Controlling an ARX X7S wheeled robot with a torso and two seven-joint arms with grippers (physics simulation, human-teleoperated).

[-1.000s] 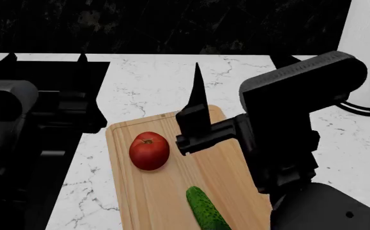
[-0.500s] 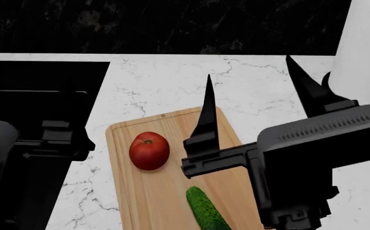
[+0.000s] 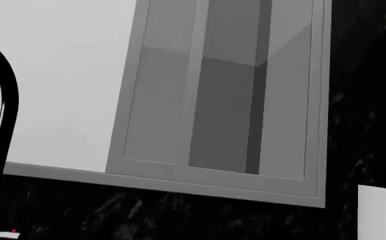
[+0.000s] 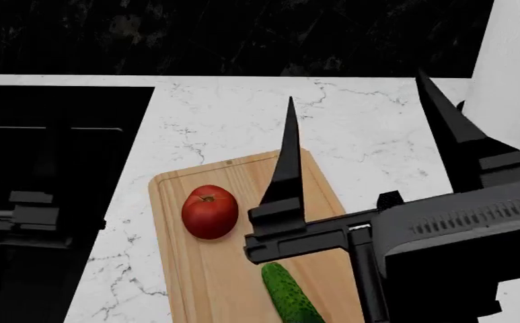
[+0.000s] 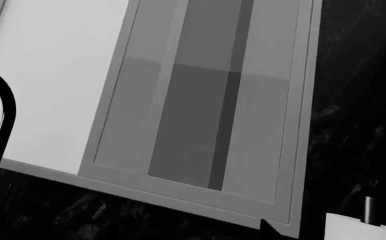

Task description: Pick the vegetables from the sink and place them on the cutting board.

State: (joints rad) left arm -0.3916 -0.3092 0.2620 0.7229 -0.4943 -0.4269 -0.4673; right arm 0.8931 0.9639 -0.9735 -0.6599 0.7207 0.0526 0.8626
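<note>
The red tomato (image 4: pixel 209 212) and the bumpy green cucumber (image 4: pixel 289 297) lie apart on the light-wood cutting board (image 4: pixel 192 276), the cucumber cut off by the frame's lower edge. My right gripper (image 4: pixel 367 138) is raised over the board's right side. It is open, its fingers (image 4: pixel 288 161) point upward, and nothing is between them. The black sink (image 4: pixel 80 101) lies to the left, and a dark part of my left arm (image 4: pixel 28 214) hangs over it. That arm's jaws are lost against the black. Both wrist views show a wall cabinet and the faucet (image 3: pixel 3 105).
White marble countertop (image 4: pixel 241 114) surrounds the board and runs back to a dark backsplash (image 4: pixel 241 33). A tall white cylinder (image 4: pixel 515 60) stands at the far right. A grey cabinet door (image 5: pixel 199 110) fills much of the right wrist view.
My right arm has moved right and closer to the camera, its fingers now upright. My left arm has sunk lower at the left. Tomato and cucumber have not moved.
</note>
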